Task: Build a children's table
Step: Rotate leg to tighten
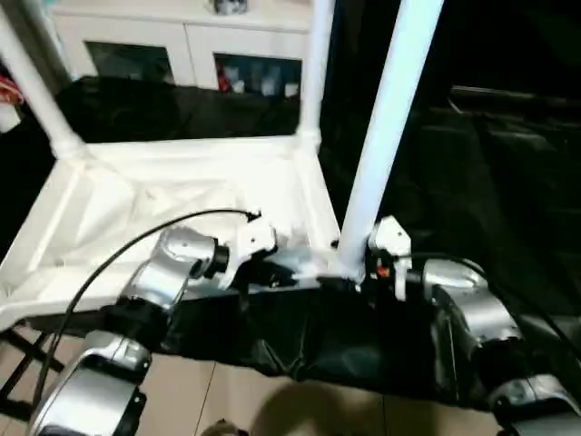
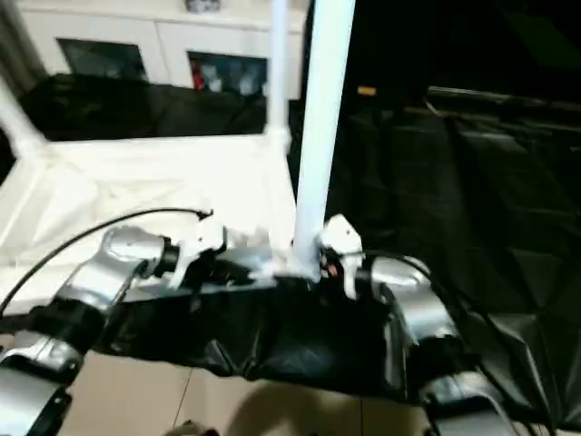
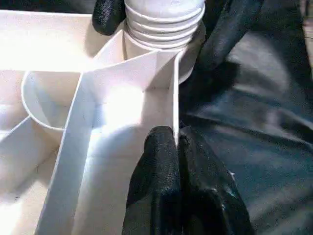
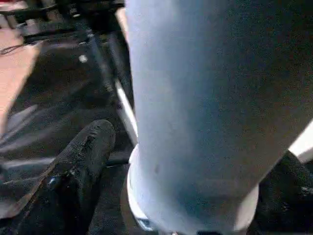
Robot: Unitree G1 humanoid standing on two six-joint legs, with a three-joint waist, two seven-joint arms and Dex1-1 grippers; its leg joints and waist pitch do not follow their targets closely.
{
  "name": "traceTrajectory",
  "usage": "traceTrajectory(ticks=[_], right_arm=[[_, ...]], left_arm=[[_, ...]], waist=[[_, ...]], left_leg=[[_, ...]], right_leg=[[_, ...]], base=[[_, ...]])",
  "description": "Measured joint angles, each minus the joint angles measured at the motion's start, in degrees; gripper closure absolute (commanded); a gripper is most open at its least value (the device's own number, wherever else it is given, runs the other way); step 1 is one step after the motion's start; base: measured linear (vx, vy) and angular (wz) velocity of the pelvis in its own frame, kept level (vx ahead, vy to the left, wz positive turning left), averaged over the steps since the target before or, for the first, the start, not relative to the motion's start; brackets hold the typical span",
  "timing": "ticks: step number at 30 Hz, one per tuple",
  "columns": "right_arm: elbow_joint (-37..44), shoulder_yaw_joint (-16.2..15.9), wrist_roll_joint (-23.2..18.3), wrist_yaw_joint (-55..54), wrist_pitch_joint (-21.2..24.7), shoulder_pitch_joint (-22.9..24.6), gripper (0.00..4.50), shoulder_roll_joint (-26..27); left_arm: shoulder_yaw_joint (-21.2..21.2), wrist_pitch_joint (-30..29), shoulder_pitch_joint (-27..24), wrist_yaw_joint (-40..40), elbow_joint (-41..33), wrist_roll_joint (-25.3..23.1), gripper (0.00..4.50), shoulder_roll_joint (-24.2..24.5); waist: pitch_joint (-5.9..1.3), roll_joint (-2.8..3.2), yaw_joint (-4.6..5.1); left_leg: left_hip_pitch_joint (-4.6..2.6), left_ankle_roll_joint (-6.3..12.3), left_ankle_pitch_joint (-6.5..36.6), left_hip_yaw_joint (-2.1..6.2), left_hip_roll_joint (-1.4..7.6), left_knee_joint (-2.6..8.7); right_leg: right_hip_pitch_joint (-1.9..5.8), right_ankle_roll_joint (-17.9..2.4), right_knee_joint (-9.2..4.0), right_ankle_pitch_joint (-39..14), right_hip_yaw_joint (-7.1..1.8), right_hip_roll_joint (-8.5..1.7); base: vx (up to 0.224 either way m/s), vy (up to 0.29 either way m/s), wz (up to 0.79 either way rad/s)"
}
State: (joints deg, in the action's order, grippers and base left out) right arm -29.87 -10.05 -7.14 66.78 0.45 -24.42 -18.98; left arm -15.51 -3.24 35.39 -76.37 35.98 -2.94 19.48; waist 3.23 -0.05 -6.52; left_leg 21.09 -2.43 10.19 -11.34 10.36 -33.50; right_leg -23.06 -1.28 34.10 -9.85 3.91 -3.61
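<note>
The small all-white plastic children's table [image 1: 182, 195] lies upside down on the black-sheeted work surface [image 2: 472, 200], its ribbed underside facing up and its long side running across in front of the robot. Its long tapered white tube legs point straight up: the nearest leg [image 1: 386, 127] stands in the corner socket closest to the right gripper, another leg [image 1: 313, 68] rises from the far corner beyond it, and a third leg [image 1: 32, 86] leans up from the far corner on the left arm's side.

The left gripper [image 3: 177, 142] has its two black fingers pressed together on the thin upright white rim wall [image 3: 174, 93] of the tabletop, pinching it just short of the socket where the ribbed foot of the nearest leg sits. Its silver forearm [image 1: 168, 272] reaches in low from the near side, wrist turned inward so the fingers point sideways towards the other gripper.

The right gripper [image 4: 195, 196] stands wide, one black finger [image 4: 83, 152] on each side of the base of the nearest leg, around it rather than pressed on it; whether the pads touch the tube cannot be told. Its forearm [image 1: 463, 309] comes in low, wrist turned inward towards the left gripper, the two grippers close together at that near corner.

Beyond the table stands a white cabinet with glass doors [image 1: 182, 50].
</note>
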Motion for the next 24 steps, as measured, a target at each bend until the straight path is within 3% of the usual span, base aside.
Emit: traceTrajectory(ticks=[2,11,15,19,24], right_arm=[[1.5,-0.7,0.0,1.7,0.9,0.4,0.77,-0.8],[4.4,-1.7,0.0,4.4,3.1,1.3,1.64,-2.1],[4.5,-1.5,-0.1,4.2,3.7,1.4,1.75,-1.9],[3.7,0.9,-0.2,-1.5,4.0,2.3,1.78,0.8],[-1.1,5.8,0.6,-16.5,3.1,1.2,1.8,6.1]], left_arm=[[-0.2,0.0,-0.3,-1.5,-0.7,0.1,4.5,0.6],[-0.8,0.0,-1.1,-4.3,-1.6,0.9,4.5,1.7],[-0.8,-0.2,-1.1,-4.4,-1.6,0.9,4.5,1.7],[-0.2,-1.4,-1.2,-1.4,-1.8,0.8,4.5,1.4],[0.8,-1.9,0.8,8.6,1.5,-1.8,4.5,-3.0]], waist=[[0.0,-0.01,-0.13],[-0.02,-0.07,-0.32],[-0.03,-0.16,-0.29],[-0.01,-0.52,0.04],[-0.05,-0.58,0.93]], left_leg=[[0.0,0.0,0.0,0.0,-0.01,-0.01],[0.0,0.0,0.0,0.0,-0.01,-0.02],[-0.01,0.0,0.0,0.0,-0.01,-0.01],[-0.04,-0.02,0.0,0.0,0.03,-0.08],[-0.18,-0.01,0.0,0.0,-0.01,-0.24]], right_leg=[[0.0,0.0,0.0,0.0,0.0,0.0],[0.02,0.0,0.0,0.0,-0.01,-0.01],[0.02,0.0,0.01,0.0,0.0,-0.01],[0.02,0.2,0.04,-0.1,0.01,0.01],[0.17,0.2,0.02,-0.1,-0.05,-0.02]], base=[[0.0,0.0,0.0],[0.0,0.0,0.0],[0.0,0.0,0.0],[0.0,0.0,0.0],[0.0,0.0,0.0]])
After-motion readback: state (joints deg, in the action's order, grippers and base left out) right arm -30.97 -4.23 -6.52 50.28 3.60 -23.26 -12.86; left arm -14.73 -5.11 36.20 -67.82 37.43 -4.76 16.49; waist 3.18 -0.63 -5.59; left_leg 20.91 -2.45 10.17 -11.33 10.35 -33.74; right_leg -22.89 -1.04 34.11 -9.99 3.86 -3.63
